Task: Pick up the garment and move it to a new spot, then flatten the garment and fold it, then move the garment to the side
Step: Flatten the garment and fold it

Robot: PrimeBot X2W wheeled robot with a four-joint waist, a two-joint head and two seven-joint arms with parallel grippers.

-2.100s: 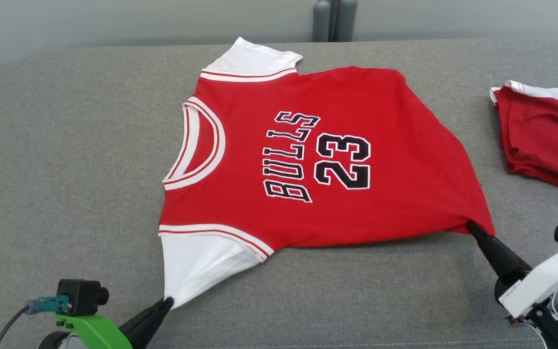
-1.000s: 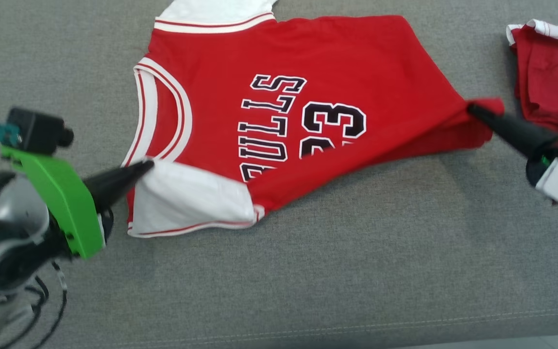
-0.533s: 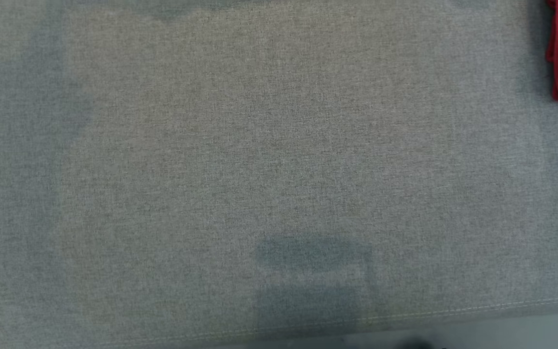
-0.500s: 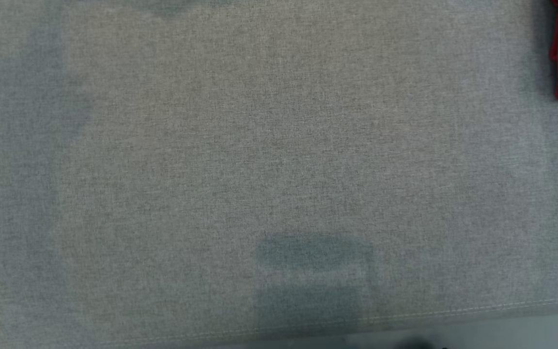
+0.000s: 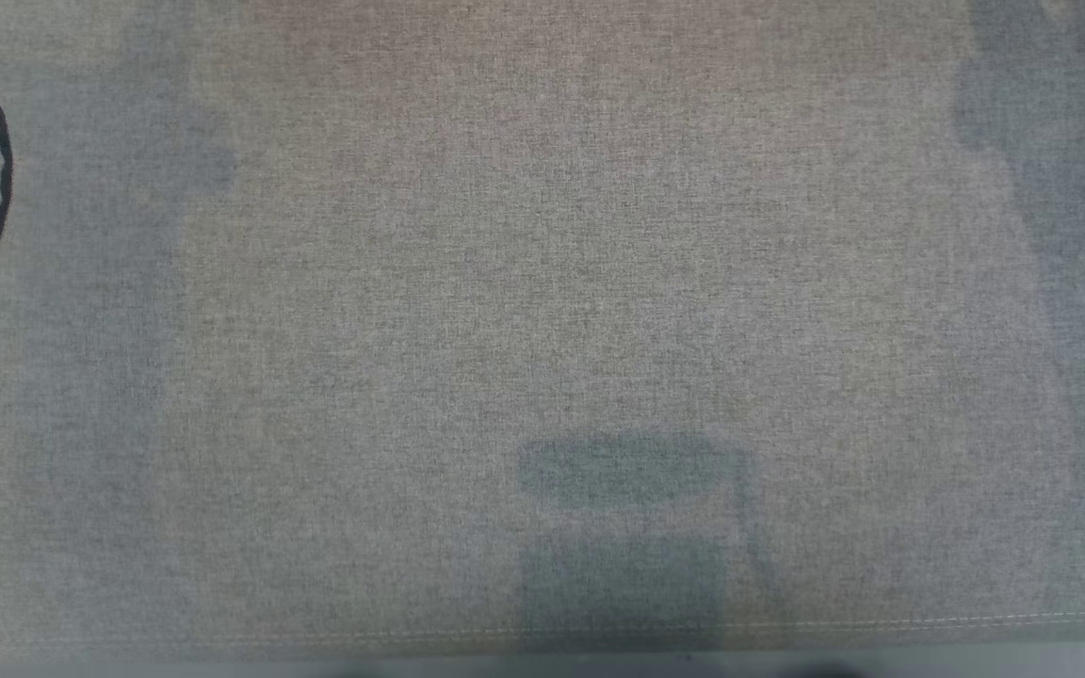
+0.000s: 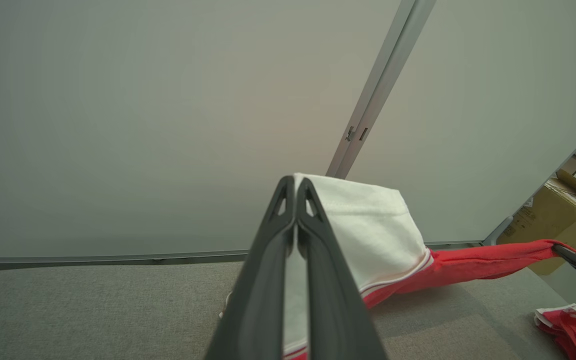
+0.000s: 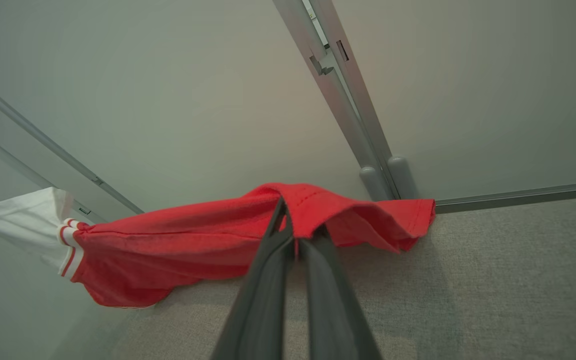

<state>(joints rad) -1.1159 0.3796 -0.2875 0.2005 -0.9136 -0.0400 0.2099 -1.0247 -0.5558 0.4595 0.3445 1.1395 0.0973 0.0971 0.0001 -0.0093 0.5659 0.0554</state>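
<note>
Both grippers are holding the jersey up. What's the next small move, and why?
Probably carry both ends forward together and lower them. The left gripper is shut on the white sleeve, the right gripper on the red hem, and the jersey sags between them over the grey cushion, fold not yet laid.

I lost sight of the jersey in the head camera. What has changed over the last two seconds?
The jersey was lifted from lying flat on the gray surface. It now hangs stretched between the left tool on its white sleeve and the right tool on its red hem. The head camera also moved. Unchanged: both tools shut on those corners, and the other red garment lies aside.
</note>
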